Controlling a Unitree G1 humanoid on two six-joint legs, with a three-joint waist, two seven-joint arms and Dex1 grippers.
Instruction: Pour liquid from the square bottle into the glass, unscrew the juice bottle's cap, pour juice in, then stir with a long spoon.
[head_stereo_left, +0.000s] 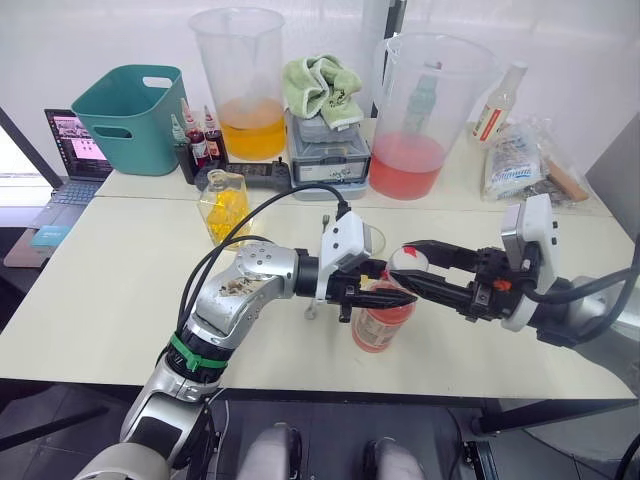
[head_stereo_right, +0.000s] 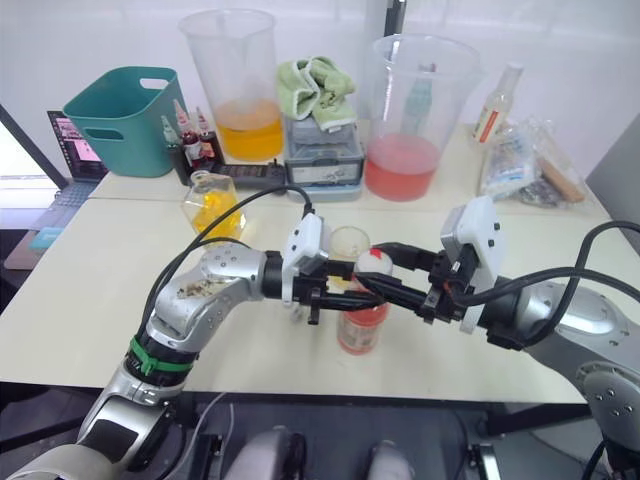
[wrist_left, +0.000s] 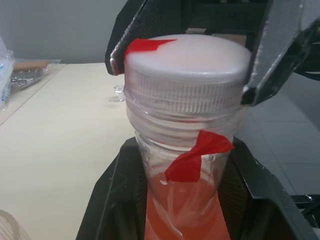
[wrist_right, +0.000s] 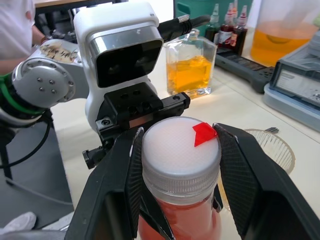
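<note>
At table centre: left hand (head_stereo_right: 345, 292) grips juice bottle (head_stereo_right: 361, 322); right hand (wrist_right: 177, 150) seemingly clamps cap (wrist_right: 181, 150).

The juice bottle (head_stereo_left: 381, 322) stands before the glass (head_stereo_left: 371, 239), square bottle (head_stereo_left: 224, 205) far left.

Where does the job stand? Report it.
Done: unclear; the square bottle stands set down, still holding yellow liquid. In hand: left gripper holds the juice bottle, right gripper clamps the cap, still on. Left: uncapping, pouring juice into the glass, stirring.

The table (head_stereo_left: 120, 300) is seen from above by both eyes; the cap (wrist_left: 187, 60) is viewed close from each wrist
</note>
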